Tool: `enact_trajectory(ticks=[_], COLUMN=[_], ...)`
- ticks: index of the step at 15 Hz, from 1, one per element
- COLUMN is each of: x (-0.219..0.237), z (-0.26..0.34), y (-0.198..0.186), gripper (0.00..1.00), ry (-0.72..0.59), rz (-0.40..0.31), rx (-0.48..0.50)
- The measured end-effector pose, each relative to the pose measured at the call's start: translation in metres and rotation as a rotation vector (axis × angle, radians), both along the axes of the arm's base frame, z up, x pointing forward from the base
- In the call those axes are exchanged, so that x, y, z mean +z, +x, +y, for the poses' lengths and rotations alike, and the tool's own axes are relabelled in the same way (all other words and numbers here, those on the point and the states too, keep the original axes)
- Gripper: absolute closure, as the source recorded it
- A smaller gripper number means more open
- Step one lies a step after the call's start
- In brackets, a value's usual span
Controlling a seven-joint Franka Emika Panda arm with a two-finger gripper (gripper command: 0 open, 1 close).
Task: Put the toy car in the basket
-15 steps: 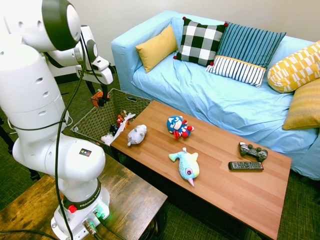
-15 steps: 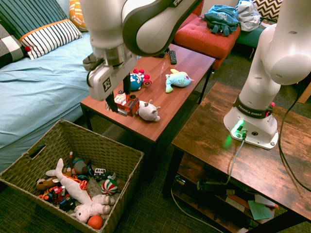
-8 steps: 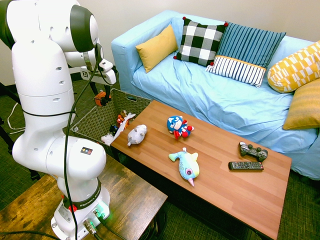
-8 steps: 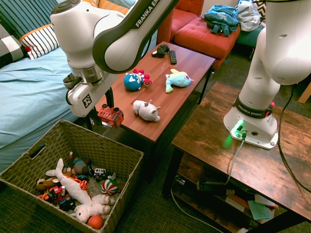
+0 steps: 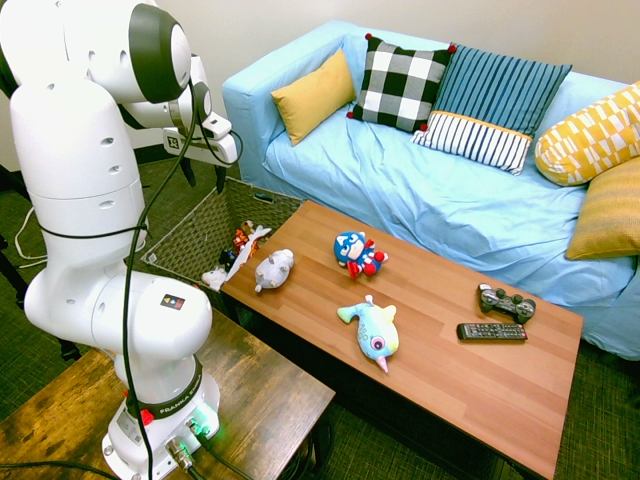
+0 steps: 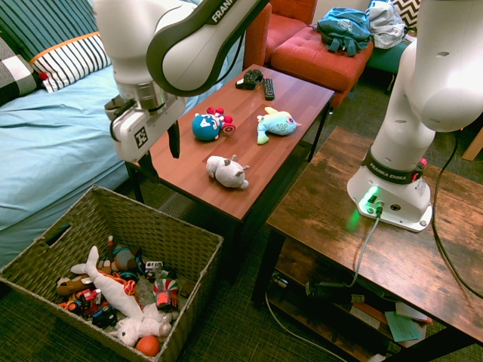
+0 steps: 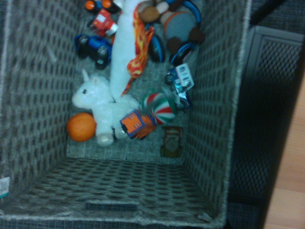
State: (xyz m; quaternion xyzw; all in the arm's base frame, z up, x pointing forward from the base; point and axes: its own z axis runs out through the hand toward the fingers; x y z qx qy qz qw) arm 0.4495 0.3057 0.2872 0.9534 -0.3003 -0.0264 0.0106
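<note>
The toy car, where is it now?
In the wrist view, the orange toy car is in the basket, between the white unicorn and the striped ball.

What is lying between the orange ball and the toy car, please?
The white plush unicorn lies between the orange ball and the toy car, seen in the wrist view.
</note>
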Motion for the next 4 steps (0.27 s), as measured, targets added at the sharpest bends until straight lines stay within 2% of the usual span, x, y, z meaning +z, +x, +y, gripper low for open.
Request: enact_trajectory(ticks=[4], x=[-0.031], z=[-0.196], y=[0.010], gripper=[0.00], ry=[0.024], rz=[-0.024], rx=[-0.207])
